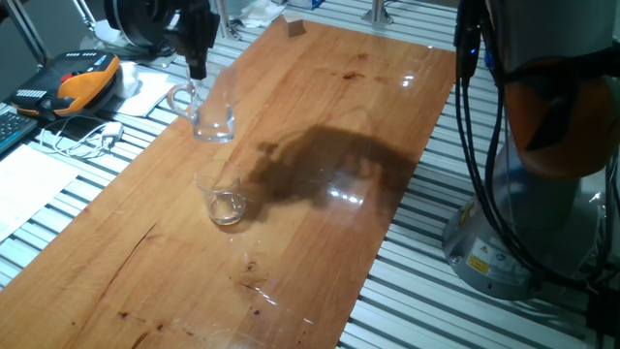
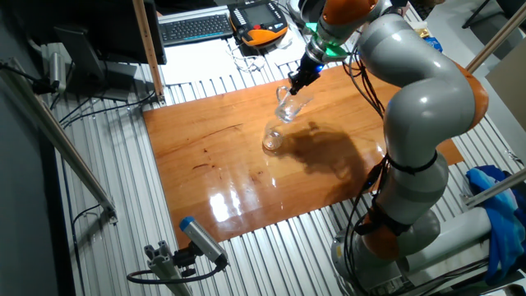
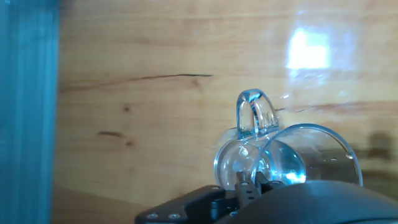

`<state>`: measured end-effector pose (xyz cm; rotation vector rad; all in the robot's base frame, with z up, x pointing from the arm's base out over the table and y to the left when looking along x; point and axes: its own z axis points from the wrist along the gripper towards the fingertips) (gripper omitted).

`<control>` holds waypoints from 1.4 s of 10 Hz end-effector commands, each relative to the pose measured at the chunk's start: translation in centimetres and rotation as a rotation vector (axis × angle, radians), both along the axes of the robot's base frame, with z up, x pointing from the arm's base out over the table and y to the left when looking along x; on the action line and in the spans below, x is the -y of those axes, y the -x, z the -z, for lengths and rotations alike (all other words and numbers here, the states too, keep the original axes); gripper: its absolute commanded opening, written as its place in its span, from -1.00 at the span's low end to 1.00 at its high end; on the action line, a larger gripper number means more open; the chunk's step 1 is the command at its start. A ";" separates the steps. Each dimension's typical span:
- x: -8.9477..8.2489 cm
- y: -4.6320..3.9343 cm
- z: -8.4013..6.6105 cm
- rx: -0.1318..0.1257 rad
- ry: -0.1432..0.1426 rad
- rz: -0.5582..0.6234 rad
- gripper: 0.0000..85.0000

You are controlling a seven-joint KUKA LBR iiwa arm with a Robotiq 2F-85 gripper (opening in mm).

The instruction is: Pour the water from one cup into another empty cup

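The clear glass mug [image 1: 211,114] with a loop handle hangs in my gripper above the far left of the wooden board [image 1: 329,107]. My gripper [image 1: 197,70] comes down from above and its fingers look pinched on the mug's rim next to the handle. In the hand view the mug [image 3: 280,158] lies right below the fingertips [image 3: 247,184], with its handle pointing away. The water is hard to make out; only glints show at the mug's base. The handleless tumbler [image 1: 225,200] stands upright a short way nearer, apart from the mug. Both also show in the other fixed view: mug [image 2: 289,104], tumbler [image 2: 272,138], gripper [image 2: 298,80].
An orange and black pendant [image 1: 82,78], white cables [image 1: 82,136] and papers lie left of the board. A small wooden block [image 1: 294,26] sits at the board's far end. The arm's base [image 1: 528,223] and hanging cables stand to the right. A keyboard [image 2: 196,27] lies beyond.
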<state>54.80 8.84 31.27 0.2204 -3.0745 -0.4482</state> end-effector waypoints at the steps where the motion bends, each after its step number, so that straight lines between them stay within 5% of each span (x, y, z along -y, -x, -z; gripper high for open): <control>1: 1.0 -0.01 0.2 0.015 0.020 -0.019 -1.00; 6: 4.9 -0.30 2.2 0.095 0.135 -0.090 -1.00; 14: 6.5 -1.74 7.0 0.126 0.155 -0.142 -1.00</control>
